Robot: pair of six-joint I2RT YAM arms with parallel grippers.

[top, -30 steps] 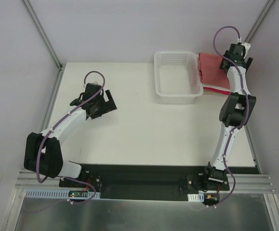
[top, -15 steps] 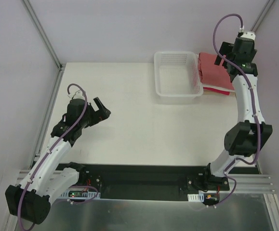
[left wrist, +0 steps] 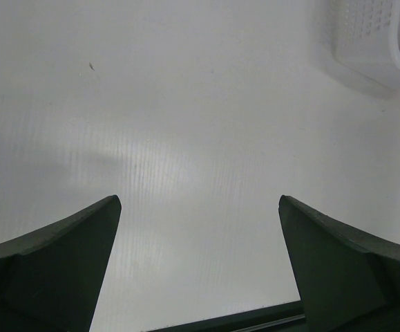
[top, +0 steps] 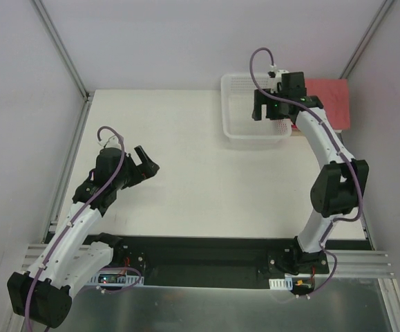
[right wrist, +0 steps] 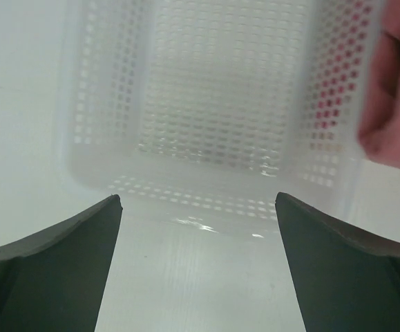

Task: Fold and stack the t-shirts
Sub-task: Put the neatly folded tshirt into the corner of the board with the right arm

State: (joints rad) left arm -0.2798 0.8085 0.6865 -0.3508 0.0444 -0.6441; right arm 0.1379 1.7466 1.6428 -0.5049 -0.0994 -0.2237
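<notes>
Quick look at the shirt-folding run, top cam w/ 12 o'clock = far edge of the table (top: 200, 180).

The t-shirts (top: 329, 104) sat in the far corner around 1-2 o'clock, touching or just beside the basket (top: 225, 111) on its 3 o'clock side. From above they read as one flat, squared-off red slab. Couldn't tell how many layers were in it or whether the cream one was under there. On the right wrist cam a bit of pink cloth poked in at the 3 o'clock edge, past the basket wall.

Right claw (right wrist: 197, 199) hung over the near part of the basket, fingers wide apart, nothing in them. Basket looked empty inside afaict. Left claw (left wrist: 200, 200) was out around 9 o'clock over bare table, also spread wide and empty, well apart from the cloth.

My read: no grab in hand, more of an in-between step. The pile looked pretty tidy, so prob late in the job, but that's a guess.

If anything's left, it's on the right arm imo: swing toward 3 o'clock past the basket rim, drop onto a shirt edge, pinch w/o dragging the whole stack. Left arm was too far off to help w/o a long reach.
</notes>
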